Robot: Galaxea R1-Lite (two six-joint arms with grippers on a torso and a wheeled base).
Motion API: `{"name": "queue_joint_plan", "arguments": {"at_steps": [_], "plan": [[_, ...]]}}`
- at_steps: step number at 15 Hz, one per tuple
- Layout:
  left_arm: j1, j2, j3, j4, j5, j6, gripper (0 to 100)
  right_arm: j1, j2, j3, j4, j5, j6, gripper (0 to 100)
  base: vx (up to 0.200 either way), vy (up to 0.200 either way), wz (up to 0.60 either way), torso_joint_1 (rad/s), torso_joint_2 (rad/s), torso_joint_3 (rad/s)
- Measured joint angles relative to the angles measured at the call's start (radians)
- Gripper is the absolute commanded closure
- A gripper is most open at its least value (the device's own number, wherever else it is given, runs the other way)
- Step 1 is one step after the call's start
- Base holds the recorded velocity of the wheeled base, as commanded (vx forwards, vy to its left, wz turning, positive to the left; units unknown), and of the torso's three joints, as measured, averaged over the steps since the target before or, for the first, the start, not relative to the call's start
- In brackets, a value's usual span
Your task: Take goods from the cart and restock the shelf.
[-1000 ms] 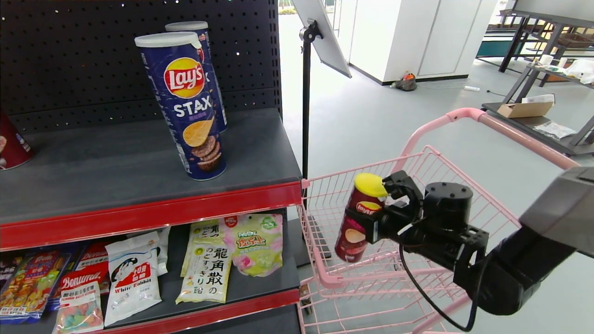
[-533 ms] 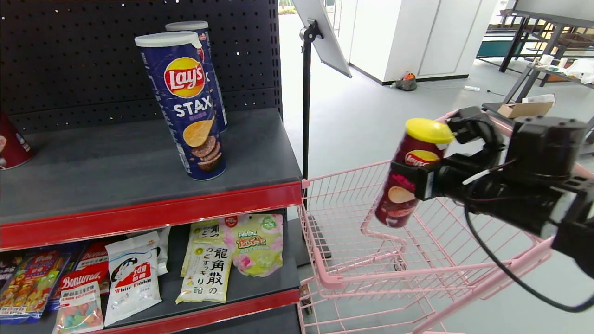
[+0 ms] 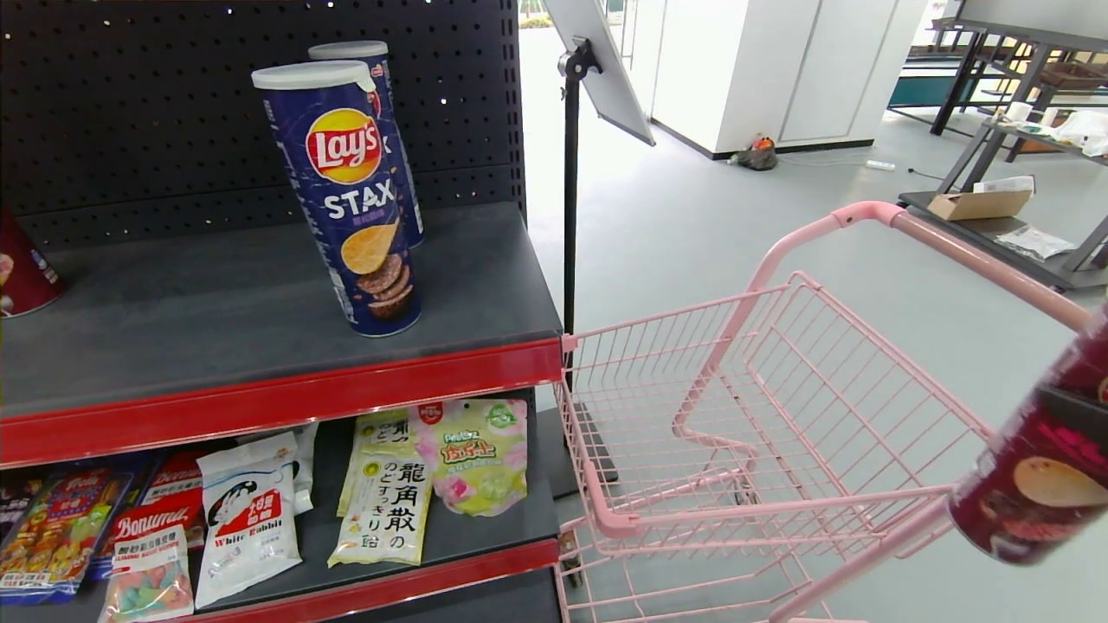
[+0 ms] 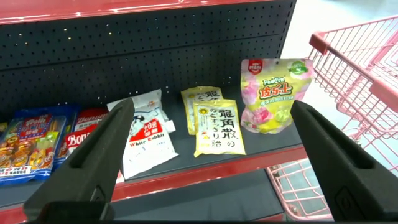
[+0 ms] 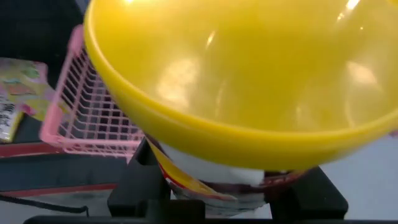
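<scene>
**Red can is taken out of the cart and swung to the right**

The red can (image 3: 1034, 472) is gripped by the right tool (image 5: 227, 198), which is closed on the body just under the yellow lid (image 5: 249, 81). One second ago the can was held low inside the basket. Half a second ago it was already raised above the rim. Now it is seen tilted at the right edge of the head view, nearer to the camera and free of the cart (image 3: 675, 310). The can is thus lifted out and drawn back to the robot's right side, away from the shelf. The picking step is judged as done and the carrying step as in hand; the placing is not yet done.

The left tool (image 4: 212, 107) is held open, with nothing between its fingers, in front of the lower shelf level where the snack bags (image 4: 214, 127) are laid.

Farther off, the upper shelf board (image 3: 260, 402) is seen, with two tall blue cans (image 3: 351, 199) standing one behind the other near its right end. The board beside them is a likely place for the red can. For this the arm must be brought back to the left over the red front edge, and care is needed that the blue cans are not knocked.
</scene>
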Motion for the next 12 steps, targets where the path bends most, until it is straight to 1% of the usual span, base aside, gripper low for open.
{"name": "queue_joint_plan", "arguments": {"at_steps": [1,2,6,8,12], "plan": [[0.000,0.000,0.000,0.000,0.000,0.000,0,-0.048,-0.059,0.021,0.051,0.006,-0.014,100,0.000,0.000,0.00,0.000,0.00,0.000],[0.000,0.000,0.000,0.000,0.000,0.000,0,-0.073,-0.103,0.033,0.065,0.010,-0.033,100,0.000,0.000,0.00,0.000,0.00,0.000],[0.000,0.000,0.000,-0.001,0.001,0.000,0,-0.098,-0.187,0.063,0.073,0.012,-0.046,100,0.000,0.000,0.00,0.000,0.00,0.000],[0.000,0.000,0.000,0.000,0.001,0.000,0,-0.099,-0.205,0.087,0.070,0.015,-0.046,100,0.000,0.000,0.00,0.112,-0.33,-0.210],[0.000,0.000,0.001,-0.001,0.001,0.000,0,-0.096,-0.222,0.120,0.065,0.018,-0.046,100,0.000,0.000,0.00,0.188,-0.53,-0.330]]}}
